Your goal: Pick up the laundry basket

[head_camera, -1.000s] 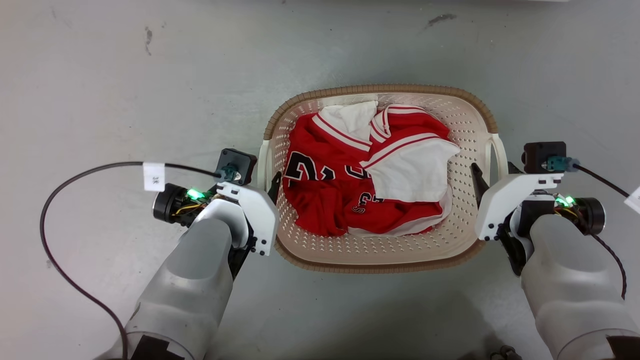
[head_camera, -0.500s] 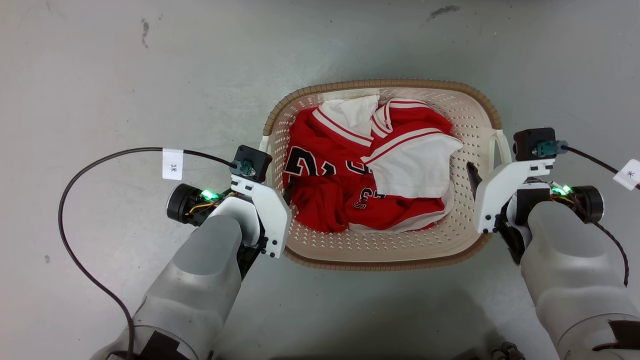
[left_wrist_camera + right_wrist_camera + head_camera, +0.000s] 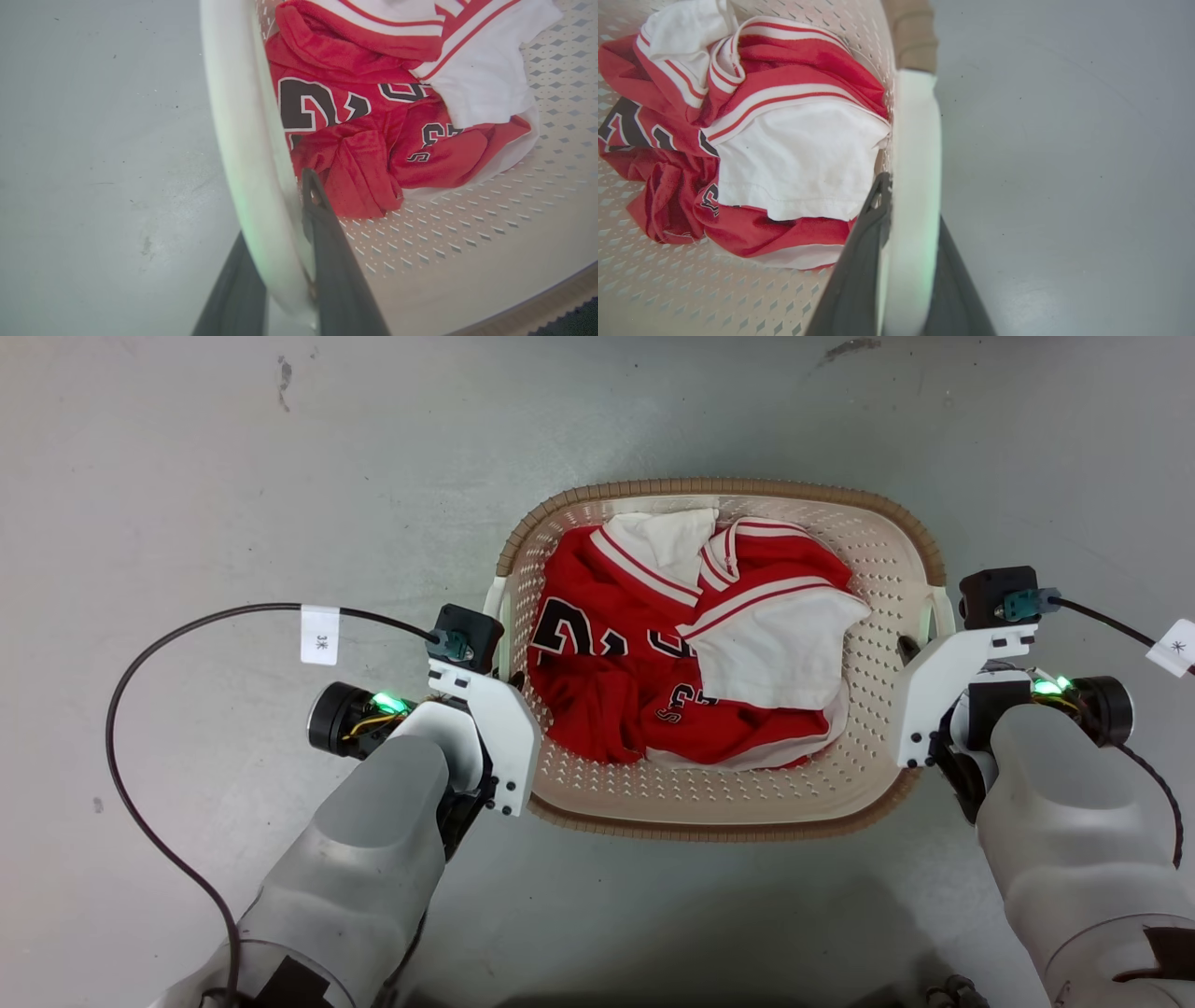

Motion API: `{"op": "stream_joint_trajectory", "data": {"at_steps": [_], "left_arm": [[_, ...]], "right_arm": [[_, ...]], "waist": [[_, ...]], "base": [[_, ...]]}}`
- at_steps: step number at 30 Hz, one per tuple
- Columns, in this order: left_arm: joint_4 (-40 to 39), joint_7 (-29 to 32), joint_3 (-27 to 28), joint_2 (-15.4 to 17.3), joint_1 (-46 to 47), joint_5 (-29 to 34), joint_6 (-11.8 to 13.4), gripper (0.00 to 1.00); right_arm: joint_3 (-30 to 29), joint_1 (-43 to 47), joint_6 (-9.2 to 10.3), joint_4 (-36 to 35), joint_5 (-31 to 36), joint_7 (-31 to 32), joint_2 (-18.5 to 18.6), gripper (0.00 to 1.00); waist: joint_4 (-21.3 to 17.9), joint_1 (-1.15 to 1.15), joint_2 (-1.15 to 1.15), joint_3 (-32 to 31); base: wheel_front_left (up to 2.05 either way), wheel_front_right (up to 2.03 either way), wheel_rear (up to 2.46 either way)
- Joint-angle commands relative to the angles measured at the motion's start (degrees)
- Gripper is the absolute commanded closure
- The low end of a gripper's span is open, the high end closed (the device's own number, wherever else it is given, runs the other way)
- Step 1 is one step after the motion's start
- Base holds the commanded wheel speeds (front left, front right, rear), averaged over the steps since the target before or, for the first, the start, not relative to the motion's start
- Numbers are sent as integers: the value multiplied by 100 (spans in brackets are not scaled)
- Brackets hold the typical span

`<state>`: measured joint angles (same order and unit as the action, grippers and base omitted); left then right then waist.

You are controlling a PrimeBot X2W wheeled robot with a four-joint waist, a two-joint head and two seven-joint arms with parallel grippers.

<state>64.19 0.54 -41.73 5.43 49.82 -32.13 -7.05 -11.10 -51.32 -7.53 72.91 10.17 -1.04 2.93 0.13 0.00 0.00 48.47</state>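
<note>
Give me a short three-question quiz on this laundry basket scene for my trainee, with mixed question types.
1. True or false: the laundry basket holds a red-and-white jersey.
2. The left pincer straddles: A) the jersey, B) a white side handle, C) a cable.
3. Fill in: the basket's woven-look rim is ____.
Key: 1 true; 2 B; 3 brown.

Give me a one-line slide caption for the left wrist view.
Wrist close-up: the left gripper clasps the white side handle of the laundry basket, red-and-white jerseys heaped inside.
</note>
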Motion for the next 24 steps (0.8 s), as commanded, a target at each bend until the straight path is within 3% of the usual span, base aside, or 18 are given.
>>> {"op": "stream_joint_trajectory", "data": {"at_steps": [1,10,17,24], "left_arm": [[-46,-20,-97,-46,34,-41,-71,100],[-82,142,-550,58,-111,-569,-71,100],[-431,709,-1082,212,-366,-1164,-72,100],[-839,1053,-1682,645,-432,-1605,-72,100]], "right_arm": [[24,-22,7,19,46,7,-11,100],[43,115,8,59,79,190,-9,100],[170,262,8,78,105,961,-9,100],[497,337,8,96,-98,1581,5,100]], "waist": [[1,0,0,-2],[-21,0,0,-352],[-52,0,0,-1199],[-129,0,0,-2155]], "base": [[0,0,0],[0,0,0],[0,0,0],[0,0,0]]}}
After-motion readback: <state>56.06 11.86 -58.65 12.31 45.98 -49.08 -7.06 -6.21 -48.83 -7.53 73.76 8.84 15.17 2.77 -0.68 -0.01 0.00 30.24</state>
